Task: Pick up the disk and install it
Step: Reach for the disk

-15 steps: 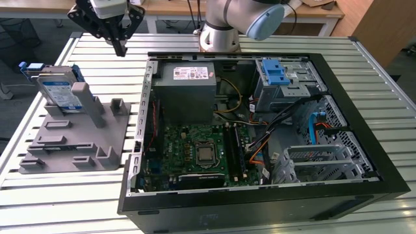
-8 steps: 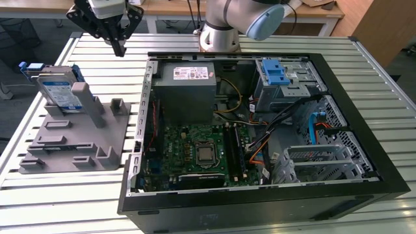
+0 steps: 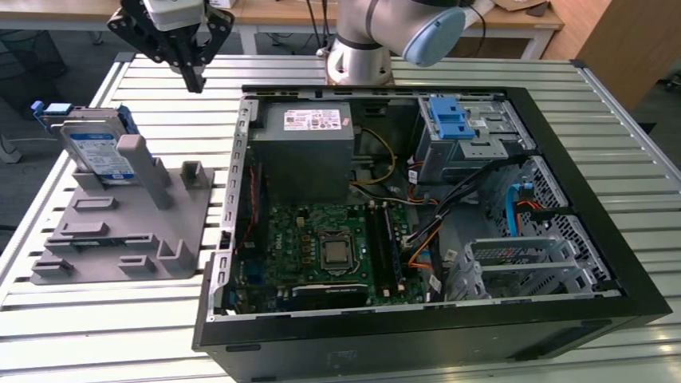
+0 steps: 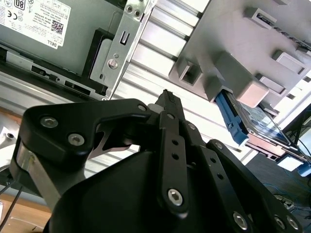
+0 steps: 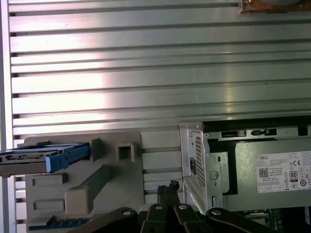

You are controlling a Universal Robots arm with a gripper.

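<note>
Hovering above slatted tabletop [image 3: 107, 319] w/ hand [image 3: 193, 82] pinched shut, nothing in it. Well apart from disk [image 3: 96, 152], propped on edge in grey holder [image 3: 117, 231] at the exterior view's left. Near back corner of open PC case [image 3: 426, 335], just beside holder.

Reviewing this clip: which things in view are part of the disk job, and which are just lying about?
Part of the job:
- the disk, standing in the grey holder
- the gripper, shut, apart from the disk
- the open computer case

Just there:
- power supply
- motherboard
- cables
- slatted table
</note>
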